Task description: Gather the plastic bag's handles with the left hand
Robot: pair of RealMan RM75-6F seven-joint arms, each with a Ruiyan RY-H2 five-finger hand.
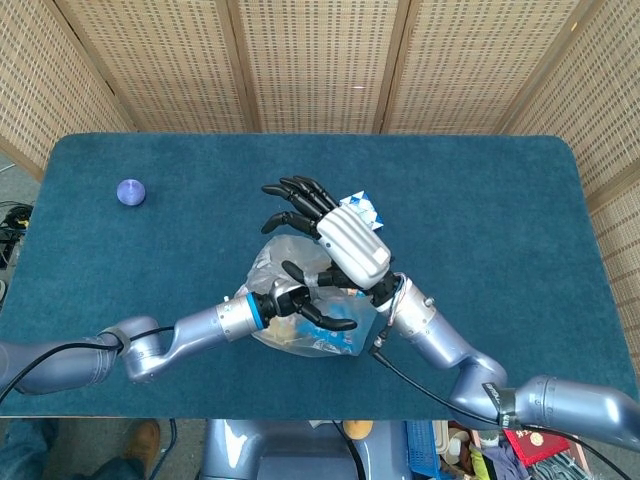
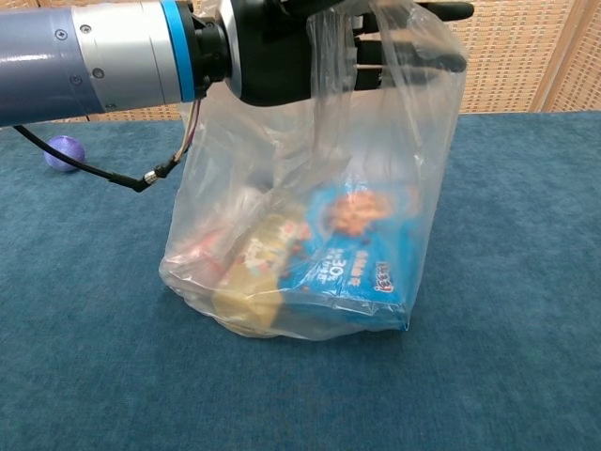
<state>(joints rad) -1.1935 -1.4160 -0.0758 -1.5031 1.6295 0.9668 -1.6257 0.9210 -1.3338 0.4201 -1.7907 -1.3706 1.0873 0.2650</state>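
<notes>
A clear plastic bag point(image 2: 310, 244) holding several snack packets stands at the table's middle, and it also shows under both hands as the bag point(image 1: 300, 335). My left hand point(image 2: 272, 47) is at the bag's top, its fingers point(image 2: 413, 58) reaching across the mouth. It holds a handle strip point(image 2: 329, 66) that runs up over it and keeps the bag upright. From above, the left hand point(image 1: 300, 303) lies over the bag. My right hand point(image 1: 335, 235) hovers above the bag with its fingers point(image 1: 290, 197) spread, holding nothing that I can see.
A purple ball point(image 1: 131, 192) lies at the table's far left, also seen as the ball point(image 2: 64, 152). A small blue-and-white patterned thing point(image 1: 362, 205) peeks out at the right hand's far edge; I cannot tell what it rests on. Wicker screens stand behind the blue table point(image 1: 500, 200).
</notes>
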